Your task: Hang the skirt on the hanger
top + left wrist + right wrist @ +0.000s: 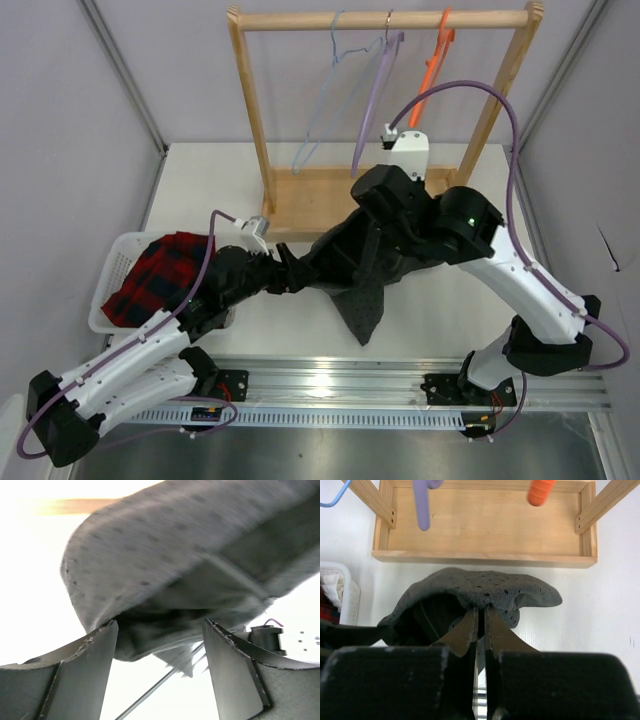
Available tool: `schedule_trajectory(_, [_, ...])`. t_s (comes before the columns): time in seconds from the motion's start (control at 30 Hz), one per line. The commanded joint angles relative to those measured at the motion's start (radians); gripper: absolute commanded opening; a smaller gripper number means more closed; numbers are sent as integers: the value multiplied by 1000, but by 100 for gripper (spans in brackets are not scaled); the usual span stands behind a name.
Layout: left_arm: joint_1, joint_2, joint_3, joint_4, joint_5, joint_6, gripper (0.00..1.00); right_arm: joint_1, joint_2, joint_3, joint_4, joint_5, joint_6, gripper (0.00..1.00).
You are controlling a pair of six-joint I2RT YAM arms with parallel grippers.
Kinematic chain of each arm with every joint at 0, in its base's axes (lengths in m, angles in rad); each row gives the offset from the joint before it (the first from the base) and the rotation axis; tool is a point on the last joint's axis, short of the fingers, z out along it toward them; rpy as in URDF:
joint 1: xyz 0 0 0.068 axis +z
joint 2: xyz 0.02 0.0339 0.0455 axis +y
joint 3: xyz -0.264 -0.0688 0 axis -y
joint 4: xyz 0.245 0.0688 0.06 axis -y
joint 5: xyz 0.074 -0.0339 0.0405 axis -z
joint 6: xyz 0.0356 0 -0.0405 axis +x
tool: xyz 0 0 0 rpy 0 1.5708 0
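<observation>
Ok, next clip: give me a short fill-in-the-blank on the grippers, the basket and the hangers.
1. The right gripper is ___ on the skirt.
2. The left gripper is ___, its fingers wide apart.
3. The plaid garment lies in the white ___.
4. The middle hanger, between the pale blue hanger and the orange hanger, is ___ in colour.
Missing words: shut; open; basket; lilac.

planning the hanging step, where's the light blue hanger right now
In the top view the light-blue hanger hangs on the rail of the wooden rack, leftmost of three, just left of the lilac hanger and behind the skirt.
</observation>
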Motion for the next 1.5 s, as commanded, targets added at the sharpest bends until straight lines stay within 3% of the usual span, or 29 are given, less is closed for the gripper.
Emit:
schedule_trajectory(0.0, [-9, 17, -15, 37, -20, -15, 75, -15, -93, -32, -23, -32, -21, 0])
schedule_trajectory(0.2, [-34, 2, 31, -83, -103, -15, 73, -20, -105, -55, -29, -19, -6, 0])
schedule_trajectory(0.57, [-121, 19, 28, -144, -167, -73, 73, -29, -119, -129, 26, -37, 0, 0])
schedule_trajectory(0.83, [-126, -82, 57, -285, -242, -150, 74, -37, -127, -149, 5, 0, 23, 0])
schedule_trajectory(1.23, [-138, -82, -114, -140, -178, -334, 70, -43, -144, -202, 43, -15, 29, 0])
schedule_trajectory(1.47, [-166, -53, -134, -111, -182, -348, 67, -54, -151, -212, 43, -17, 28, 0])
